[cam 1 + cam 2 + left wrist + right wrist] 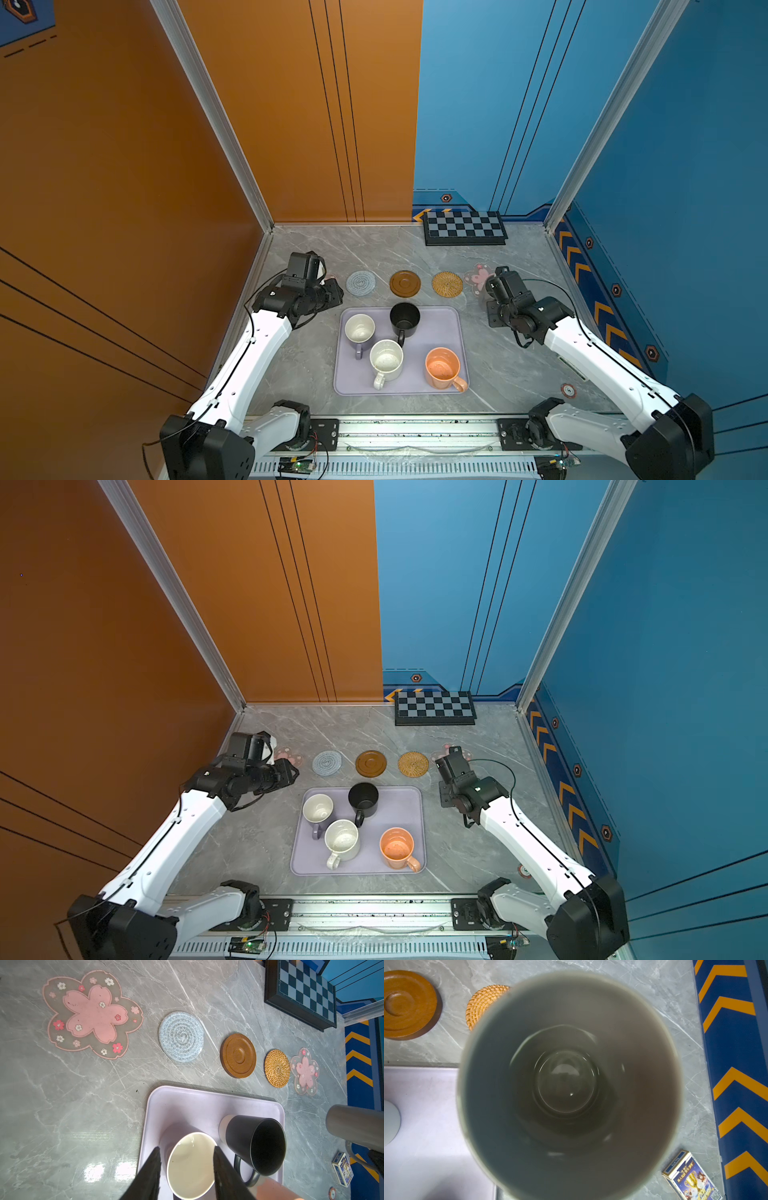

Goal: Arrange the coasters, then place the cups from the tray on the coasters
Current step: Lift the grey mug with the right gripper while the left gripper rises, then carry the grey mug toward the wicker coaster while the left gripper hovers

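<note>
On the veined grey stone bench point(299, 365), a row of five flat coasters beyond the tray: a translucent pink flower mat point(93, 1014) with lobed petals and tiny printed blossoms, a round grey-white spiral point(360, 283) of coiled cord, a turned brown wooden disc point(405, 284) with ringed grooves, a tan rattan round point(447, 284) of tight basket weave, and a second flower mat point(305, 1071) at the right end, partly hidden by the right arm in both top views. Nearer, a smooth pale lavender tray point(440, 332), rectangular with rounded corners and a shallow rim, carrying four upright handled cups: lavender cup point(359, 330) with a glossy cream inside at rear left, matte black cup point(404, 319) at the rear, white speckled cup point(386, 359) in front of those two, orange cup point(442, 368) at front right. Left claw point(186, 1148) hanging off the tray's rear left corner, tapered black fingers point(149, 1174) apart, released, gripping nothing. Right claw point(376, 1158) clenched on the handle of the grey cup point(566, 1084), just off the tray's rear right corner near the second flower mat; contact with bench or mat not discernible. Dull, smooth grey inside filling the right wrist view, rim covering part of the rattan round.
</note>
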Robot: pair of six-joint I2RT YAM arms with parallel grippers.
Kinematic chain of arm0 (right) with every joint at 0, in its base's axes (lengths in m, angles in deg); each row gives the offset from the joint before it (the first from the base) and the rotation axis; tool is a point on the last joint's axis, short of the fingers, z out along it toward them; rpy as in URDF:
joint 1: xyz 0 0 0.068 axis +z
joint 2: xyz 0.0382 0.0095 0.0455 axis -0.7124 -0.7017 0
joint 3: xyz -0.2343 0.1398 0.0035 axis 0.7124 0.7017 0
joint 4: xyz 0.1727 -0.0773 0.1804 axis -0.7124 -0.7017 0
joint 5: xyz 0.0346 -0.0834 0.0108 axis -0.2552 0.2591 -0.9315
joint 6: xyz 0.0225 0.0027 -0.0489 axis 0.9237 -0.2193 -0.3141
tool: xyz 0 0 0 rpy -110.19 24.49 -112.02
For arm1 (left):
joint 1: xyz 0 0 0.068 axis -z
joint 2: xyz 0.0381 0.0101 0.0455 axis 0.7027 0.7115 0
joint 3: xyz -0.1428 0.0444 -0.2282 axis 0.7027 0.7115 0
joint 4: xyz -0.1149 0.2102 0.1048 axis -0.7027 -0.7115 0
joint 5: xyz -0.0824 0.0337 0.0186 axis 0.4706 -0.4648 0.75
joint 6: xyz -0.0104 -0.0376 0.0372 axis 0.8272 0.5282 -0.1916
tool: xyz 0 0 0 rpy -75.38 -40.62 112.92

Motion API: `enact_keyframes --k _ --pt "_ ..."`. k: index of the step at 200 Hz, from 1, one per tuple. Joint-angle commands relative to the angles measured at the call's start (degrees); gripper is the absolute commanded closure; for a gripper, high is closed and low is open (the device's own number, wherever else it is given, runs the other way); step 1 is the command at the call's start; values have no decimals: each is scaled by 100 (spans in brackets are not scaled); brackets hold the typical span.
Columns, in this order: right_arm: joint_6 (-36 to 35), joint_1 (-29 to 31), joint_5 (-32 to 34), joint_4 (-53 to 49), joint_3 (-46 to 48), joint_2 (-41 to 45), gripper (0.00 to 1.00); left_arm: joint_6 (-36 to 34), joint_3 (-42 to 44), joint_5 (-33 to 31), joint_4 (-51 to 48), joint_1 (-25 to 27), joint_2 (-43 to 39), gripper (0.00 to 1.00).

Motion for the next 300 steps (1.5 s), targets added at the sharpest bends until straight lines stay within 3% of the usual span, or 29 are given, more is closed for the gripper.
enact_keyframes --k 1,199,300 --pt "-249 -196 -44 302 -347 -104 100 -164 -231 -144 -73 42 175 57" --pt "-959 -1283 -784 1592 -1195 -2020 100 -226 -1234 -118 -65 41 1483 57" --pt "-1064 -1509 -1106 2080 -1285 -2405 100 -242 -1580 -100 -65 61 1971 57"
